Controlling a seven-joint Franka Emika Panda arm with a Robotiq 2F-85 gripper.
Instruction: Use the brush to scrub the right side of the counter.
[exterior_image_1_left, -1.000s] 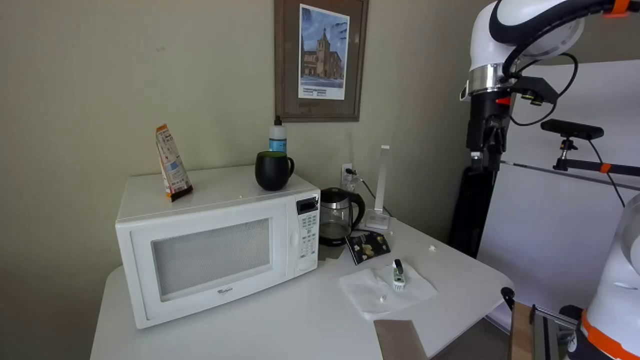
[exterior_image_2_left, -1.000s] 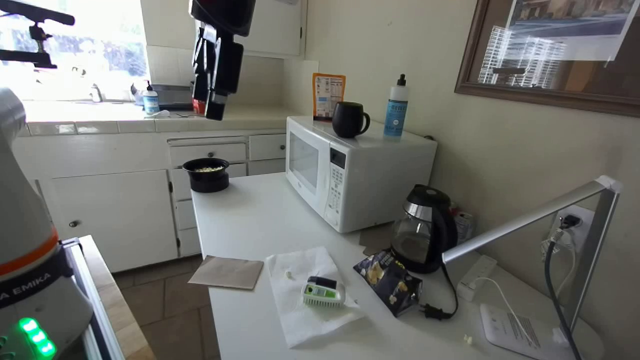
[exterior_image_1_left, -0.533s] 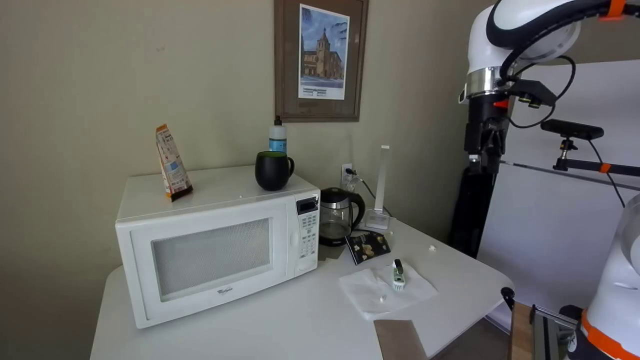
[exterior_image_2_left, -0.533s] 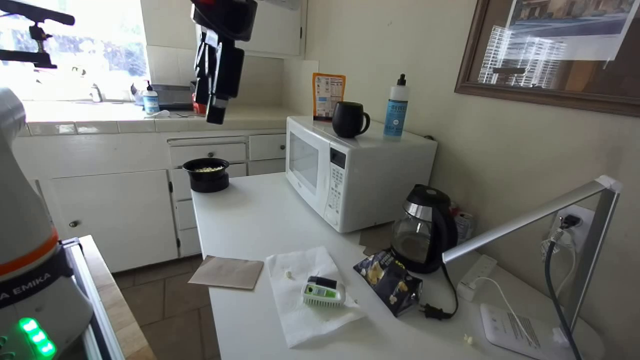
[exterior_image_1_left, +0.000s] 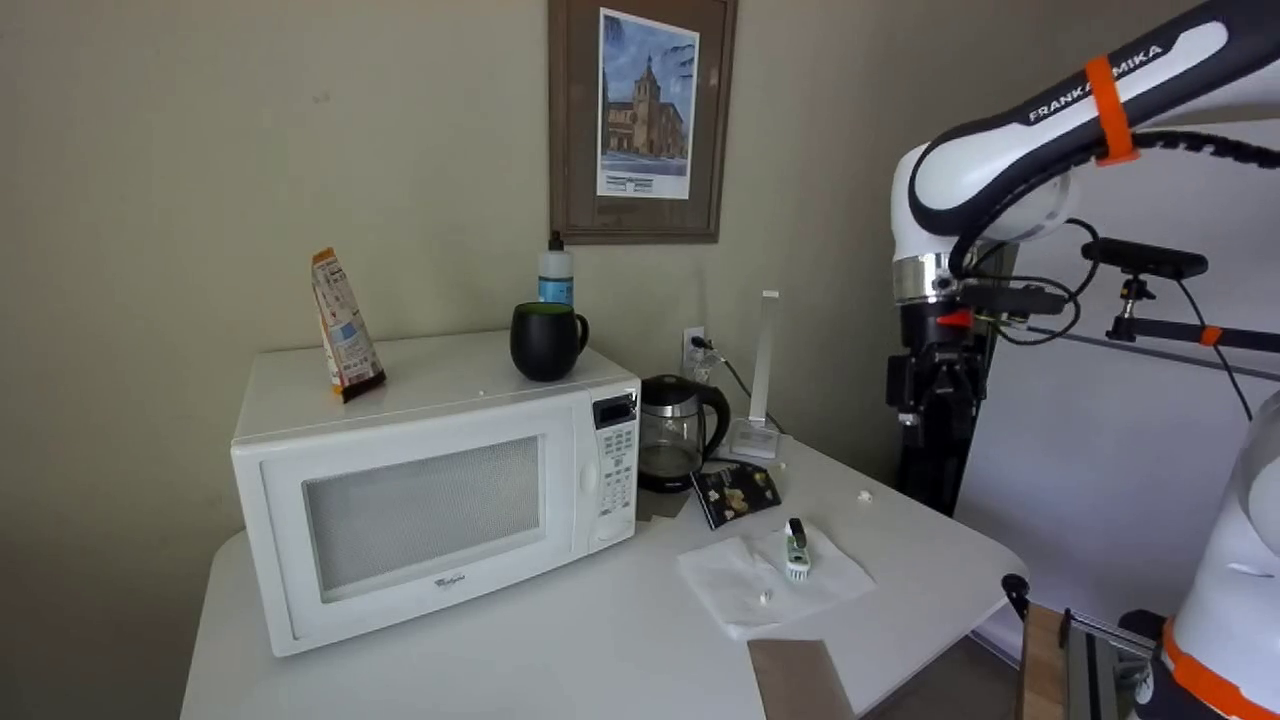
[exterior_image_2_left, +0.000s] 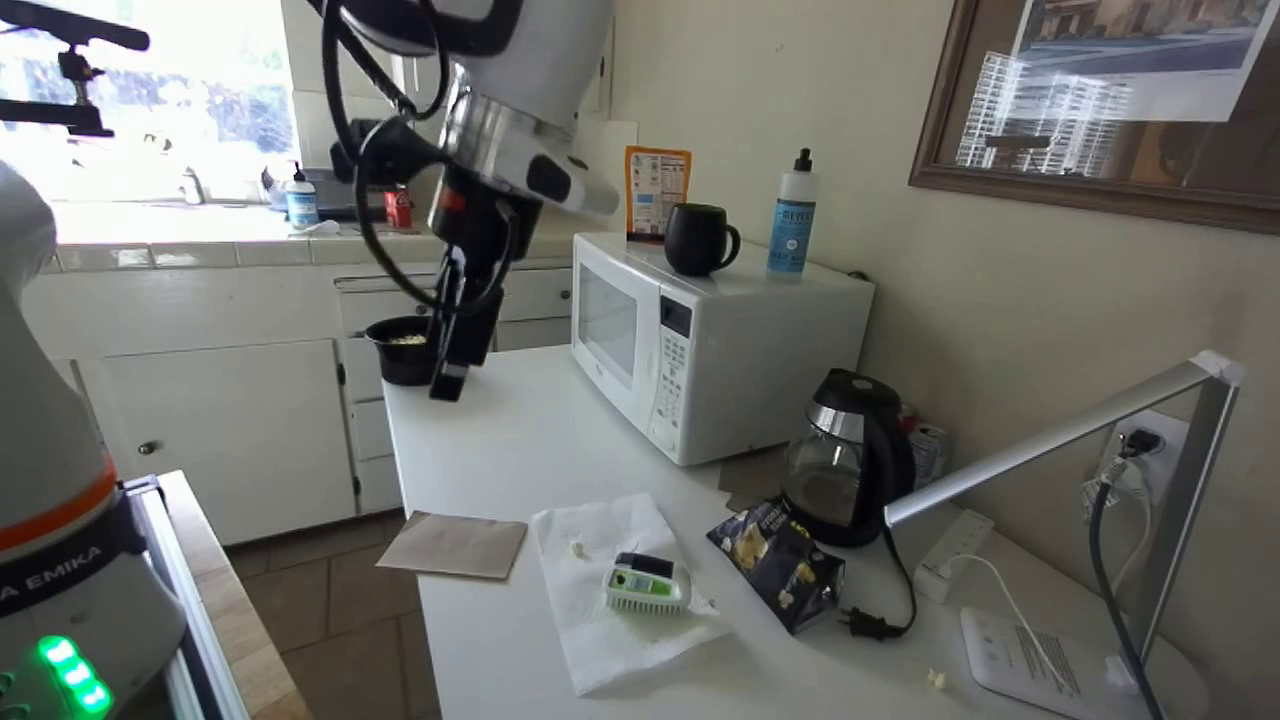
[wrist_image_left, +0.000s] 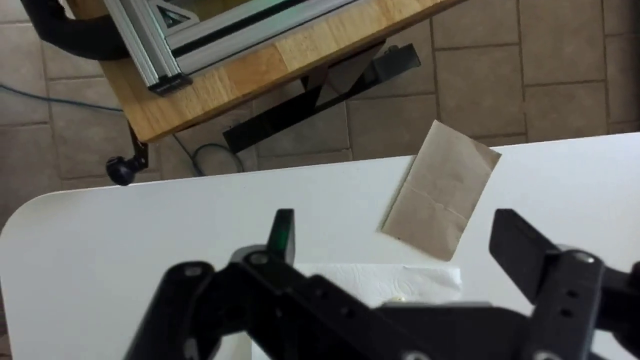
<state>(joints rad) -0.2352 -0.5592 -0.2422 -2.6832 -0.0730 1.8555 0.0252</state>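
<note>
See the brush (exterior_image_2_left: 648, 584) lying on the paper towel (exterior_image_2_left: 600, 645) on the table (exterior_image_2_left: 470, 440), in both exterior views, with dark handle (exterior_image_2_left: 643, 565) uppermost and pale bristles (exterior_image_2_left: 646, 604) seemingly turned down; not to be made out in the wrist view. Find the end effector (wrist_image_left: 395, 236) spread wide, with nothing between the fingertips (wrist_image_left: 517, 252), hanging above the table well apart from the brush. Most likely at the approach, with scrubbing not yet begun. Expect a light, stiff thing, probably plastic and hard to break, with springy bristles apt to give under pressure. Take hold at the dark handle, near the middle, with one finger on each long side; cannot tell how grippy, so squeeze firmly. Avoid pinching the bristles, too yielding for a steady hold, or the pale, smooth-looking body (exterior_image_2_left: 677, 584), perhaps slippery. Mind the paper towel: thin, soft, likely to catch on low fingertips and ride up along with the brush. Steer away from the snack bag (exterior_image_2_left: 780, 565), lying just beside the paper towel. Once lifted, press enough to bend the bristles a little without twisting.
</note>
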